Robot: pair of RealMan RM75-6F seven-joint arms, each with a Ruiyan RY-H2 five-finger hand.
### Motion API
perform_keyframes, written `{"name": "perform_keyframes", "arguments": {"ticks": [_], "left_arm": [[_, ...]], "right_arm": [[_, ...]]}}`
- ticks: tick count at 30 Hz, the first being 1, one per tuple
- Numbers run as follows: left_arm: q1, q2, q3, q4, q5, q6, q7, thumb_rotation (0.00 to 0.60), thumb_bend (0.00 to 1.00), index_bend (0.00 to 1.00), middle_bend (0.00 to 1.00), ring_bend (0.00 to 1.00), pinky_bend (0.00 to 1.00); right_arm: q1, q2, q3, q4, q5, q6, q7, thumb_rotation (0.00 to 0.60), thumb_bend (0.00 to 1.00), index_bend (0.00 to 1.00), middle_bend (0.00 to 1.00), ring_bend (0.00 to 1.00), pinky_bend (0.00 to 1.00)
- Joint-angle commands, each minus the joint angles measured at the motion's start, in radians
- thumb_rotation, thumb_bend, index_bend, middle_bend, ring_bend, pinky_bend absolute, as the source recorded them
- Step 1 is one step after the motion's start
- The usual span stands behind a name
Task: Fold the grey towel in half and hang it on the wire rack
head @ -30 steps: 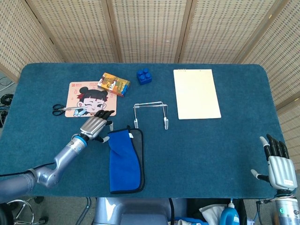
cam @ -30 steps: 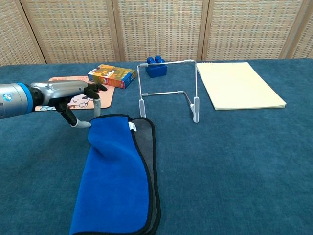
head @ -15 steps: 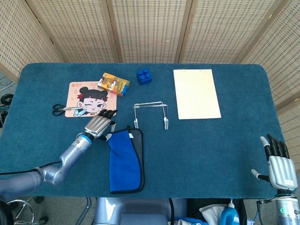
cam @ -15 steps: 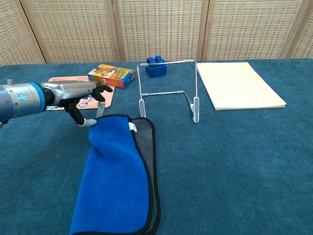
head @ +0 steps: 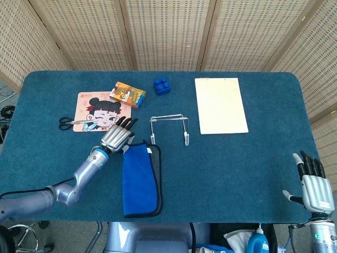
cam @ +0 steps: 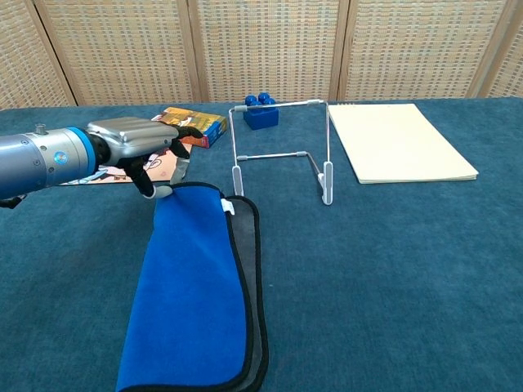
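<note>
Already folded lengthwise, towel (cam: 192,302) blue side up, grey underlayer showing

Left hand (head: 117,138) at towel (head: 141,182) corner

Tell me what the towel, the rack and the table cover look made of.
Folded blue-and-grey towel: soft cloth, probably microfibre; matte, limp, black stitched edging.
Thin white wire rack: bent metal wire, apparently coated; slim, rigid.
Dark teal table cover: felt or short-pile fabric; fuzzy, no shine.
</note>
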Motion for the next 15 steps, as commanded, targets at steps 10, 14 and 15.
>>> {"name": "perform_keyframes", "arguments": {"ticks": [10,14,15], "left_arm": [[-0.017,-0.039,0.015,0.036,0.000,0.005,0.057,0.600,0.35,0.01,0.00,0.00,0.00],[-0.004,-0.042,0.005,0.035,-0.002,0.036,0.049,0.600,0.35,0.00,0.00,0.00,0.00],[-0.002,-0.039,0.002,0.031,-0.004,0.039,0.047,0.600,0.35,0.00,0.00,0.00,0.00]], "right_arm": [[0.002,0.000,0.001,0.005,0.005,-0.005,0.005,0.600,0.00,0.00,0.00,0.00,0.00],[0.002,0.001,0.002,0.006,0.005,-0.006,0.011,0.600,0.00,0.00,0.00,0.00,0.00],[0.002,0.001,0.002,0.006,0.005,-0.005,0.013,0.600,0.00,0.00,0.00,0.00,0.00]]}}
